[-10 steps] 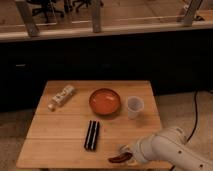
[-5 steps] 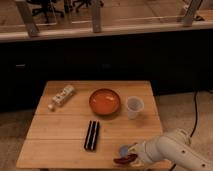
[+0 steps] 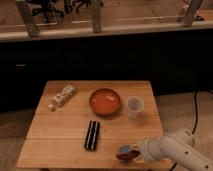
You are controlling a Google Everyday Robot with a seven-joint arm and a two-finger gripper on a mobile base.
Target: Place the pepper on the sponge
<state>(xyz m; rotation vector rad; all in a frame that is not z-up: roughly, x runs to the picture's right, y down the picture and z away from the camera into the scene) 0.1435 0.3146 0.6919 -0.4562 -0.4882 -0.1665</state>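
The pepper (image 3: 125,156) is a small dark red-brown piece low over the front edge of the wooden table (image 3: 60,140), right of centre. My gripper (image 3: 131,154) reaches in from the lower right on its white arm (image 3: 170,149) and is shut on the pepper. The sponge (image 3: 123,148), a small blue-grey pad, lies just behind the pepper and touches or nearly touches it. Part of the sponge is hidden by the gripper.
An orange bowl (image 3: 105,101) sits mid-table with a white cup (image 3: 134,107) to its right. A black ridged bar (image 3: 92,134) lies in front of the bowl. A pale bottle (image 3: 61,97) lies on its side at the back left.
The gripper has carried the pepper to the right along the front edge, up to the sponge. The other objects have not moved.
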